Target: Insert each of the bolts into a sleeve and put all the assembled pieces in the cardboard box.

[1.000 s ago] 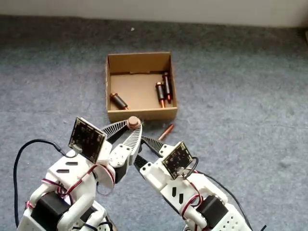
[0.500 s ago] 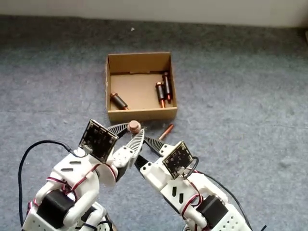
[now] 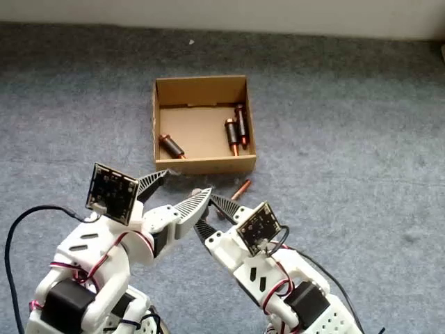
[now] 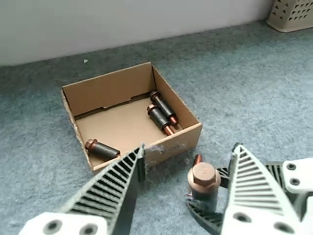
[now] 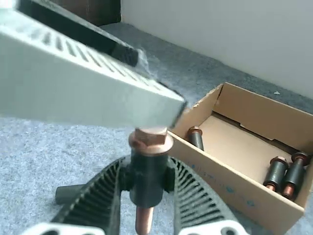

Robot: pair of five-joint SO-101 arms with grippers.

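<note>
Within the right claw: one sleeve with bolt seated, clamped upright, head uppermost; left claw spread wide, one finger to each side of that head, apart from it. Ahead of both claws: cardboard box holding three assembled pieces; near wall is the edge to clear, so lift high and release over bare box floor. Beside the right claw, just outside that wall: loose bolt; open carpet beyond.

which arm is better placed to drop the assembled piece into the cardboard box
Right, I'd say: the right pincer is shut on the assembled piece, just short of the near wall of the cardboard box. The left pincer is open, gripping nothing.
</note>
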